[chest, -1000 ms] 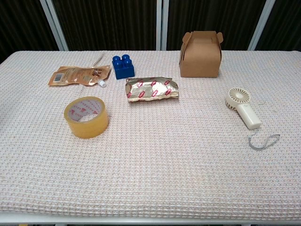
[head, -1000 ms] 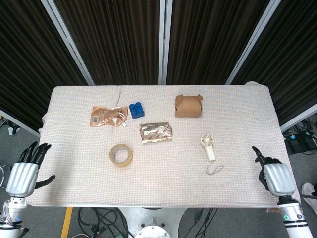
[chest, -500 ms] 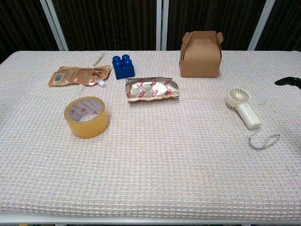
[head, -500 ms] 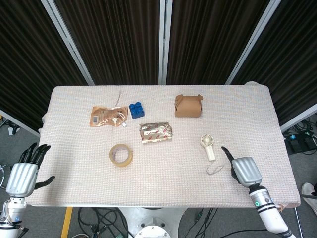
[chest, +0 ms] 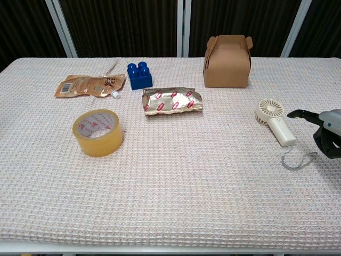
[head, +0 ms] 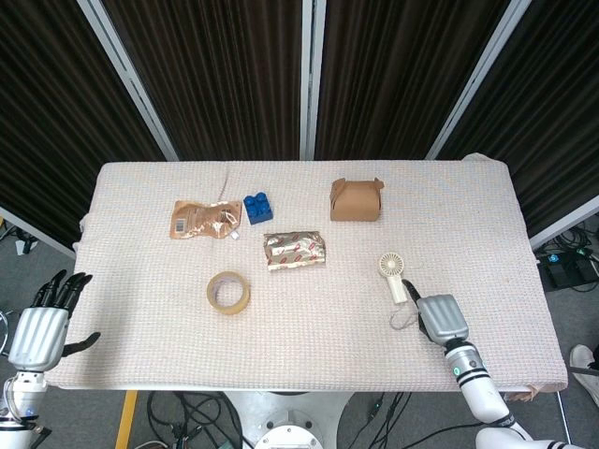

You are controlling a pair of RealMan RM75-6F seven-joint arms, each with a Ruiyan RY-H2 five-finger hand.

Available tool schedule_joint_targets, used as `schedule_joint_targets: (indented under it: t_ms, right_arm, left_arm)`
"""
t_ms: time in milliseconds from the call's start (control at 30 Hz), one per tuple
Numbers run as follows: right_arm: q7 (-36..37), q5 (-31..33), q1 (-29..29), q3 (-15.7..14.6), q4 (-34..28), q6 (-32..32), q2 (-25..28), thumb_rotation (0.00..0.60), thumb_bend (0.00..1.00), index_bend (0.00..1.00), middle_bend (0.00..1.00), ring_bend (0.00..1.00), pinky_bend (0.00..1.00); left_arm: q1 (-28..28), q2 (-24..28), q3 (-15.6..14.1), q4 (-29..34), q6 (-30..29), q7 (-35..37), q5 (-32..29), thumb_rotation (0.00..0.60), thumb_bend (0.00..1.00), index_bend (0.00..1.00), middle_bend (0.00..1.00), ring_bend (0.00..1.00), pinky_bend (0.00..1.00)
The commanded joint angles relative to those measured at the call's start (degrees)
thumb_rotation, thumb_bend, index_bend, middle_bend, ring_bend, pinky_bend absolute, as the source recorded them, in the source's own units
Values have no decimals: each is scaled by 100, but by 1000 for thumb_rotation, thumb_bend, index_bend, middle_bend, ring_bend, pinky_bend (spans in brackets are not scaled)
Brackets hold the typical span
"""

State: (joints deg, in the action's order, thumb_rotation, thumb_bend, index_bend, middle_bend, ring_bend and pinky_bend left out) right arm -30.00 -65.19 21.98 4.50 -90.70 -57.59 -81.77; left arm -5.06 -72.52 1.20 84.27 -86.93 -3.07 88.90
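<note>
My right hand [head: 438, 316] [chest: 325, 130] hovers over the table just right of the white hand-held fan [head: 393, 276] [chest: 275, 121], beside its handle and above its grey wrist strap [head: 403, 321] [chest: 297, 160]. Its fingers are apart and it holds nothing. My left hand [head: 43, 325] hangs off the table's front left corner, fingers spread and empty; the chest view does not show it. Nearest to it on the table is a roll of clear tape [head: 228, 293] [chest: 98, 132].
A brown paper box [head: 356, 199] [chest: 227, 61] stands at the back right. A blue brick [head: 257, 207] [chest: 139, 75], a brown pouch [head: 204, 219] [chest: 89, 84] and a foil packet [head: 295, 250] [chest: 172, 101] lie in the back middle. A white woven cloth [head: 309, 346] covers the table.
My right hand has moved left from the table's front right edge to beside the fan's handle. The left hand has barely shifted. No object has moved.
</note>
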Motion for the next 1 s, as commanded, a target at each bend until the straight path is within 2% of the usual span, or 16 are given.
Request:
schedule_joint_targets:
  t_ms: [33, 300, 1000]
  right_arm:
    - [-73, 98, 69, -4, 23, 33, -40, 600, 1000, 0, 864, 825, 741]
    - [-128, 236, 275, 39, 149, 95, -167, 600, 1000, 0, 866, 825, 741]
    - [-127, 528, 438, -96, 160, 50, -214, 600, 1000, 0, 868, 825, 741]
  left_arm:
    - [-8, -4, 1, -10, 11, -6, -3, 600, 0, 123, 116, 52, 173]
    - [-4, 4, 2, -9, -30, 0, 25, 600, 0, 123, 116, 52, 173]
    - [5, 23, 1, -2, -95, 56, 71, 600, 0, 123, 116, 52, 173]
